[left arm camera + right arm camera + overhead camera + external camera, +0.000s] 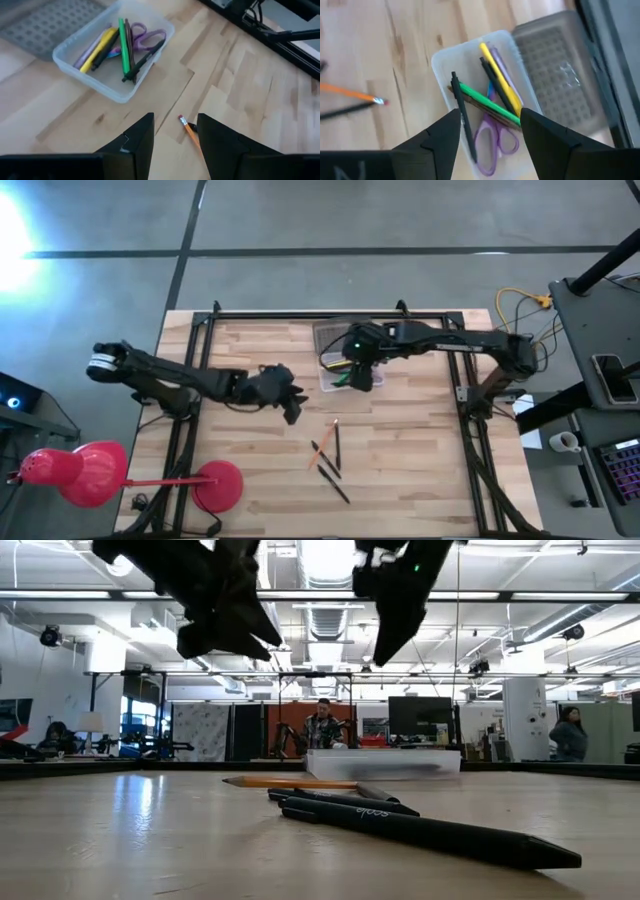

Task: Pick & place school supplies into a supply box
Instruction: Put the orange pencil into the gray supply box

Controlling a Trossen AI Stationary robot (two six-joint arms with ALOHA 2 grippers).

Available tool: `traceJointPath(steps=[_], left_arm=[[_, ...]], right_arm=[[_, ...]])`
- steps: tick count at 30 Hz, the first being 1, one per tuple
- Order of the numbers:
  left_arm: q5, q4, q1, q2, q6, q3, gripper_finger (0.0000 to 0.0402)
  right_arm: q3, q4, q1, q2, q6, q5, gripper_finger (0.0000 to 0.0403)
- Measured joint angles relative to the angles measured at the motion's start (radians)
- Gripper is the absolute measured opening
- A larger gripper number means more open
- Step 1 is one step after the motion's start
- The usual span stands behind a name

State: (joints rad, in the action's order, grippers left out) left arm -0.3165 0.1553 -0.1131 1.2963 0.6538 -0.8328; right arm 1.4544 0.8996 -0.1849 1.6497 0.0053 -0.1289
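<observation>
The clear supply box (333, 373) sits toward the table's far side, its grey ribbed lid (555, 65) folded open behind it. Inside lie yellow, green and dark pens and purple-handled scissors (492, 140); one dark pen (462, 120) leans with an end over the box rim. My right gripper (490, 135) hovers open high above the box (445, 65). My left gripper (175, 135) hangs open above the table to the box's left, left of an orange pencil's eraser end (182, 120). The orange pencil (322, 442) and three dark pens (330, 465) lie loose on the table's near middle.
A red desk lamp (95, 472) stands at the near-left corner. Black frame rails (190, 380) run along the table's left, right and far sides. Bare wood lies between the box and the loose pens (420, 828). People show in the room beyond the table.
</observation>
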Motion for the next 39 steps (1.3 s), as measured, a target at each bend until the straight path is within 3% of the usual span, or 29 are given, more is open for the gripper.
traceJointPath(steps=[5,12,17,23,29,39], left_arm=[[0.074,0.003,0.081,0.063,0.019,-0.025,0.0133],[0.126,0.094,0.073,0.260,0.063,-0.170,0.0134],[0.135,0.270,0.043,0.408,0.021,-0.307,0.0134],[0.136,0.299,-0.010,0.490,0.016,-0.367,0.0134],[0.201,0.276,-0.041,0.495,0.064,-0.351,0.0134],[0.222,0.145,-0.051,0.500,0.276,-0.340,0.0134]], right_arm=[[0.000,0.064,0.052,-0.095,0.232,-0.152,0.0198],[0.000,0.264,0.139,-0.176,0.652,-0.315,0.0198],[0.000,0.404,0.219,-0.195,0.877,-0.345,0.0198],[-0.001,0.537,0.309,-0.195,1.087,-0.345,0.0198],[-0.018,0.588,0.341,-0.195,1.135,-0.345,0.0198],[-0.079,0.588,0.335,-0.203,0.994,-0.345,0.0198]])
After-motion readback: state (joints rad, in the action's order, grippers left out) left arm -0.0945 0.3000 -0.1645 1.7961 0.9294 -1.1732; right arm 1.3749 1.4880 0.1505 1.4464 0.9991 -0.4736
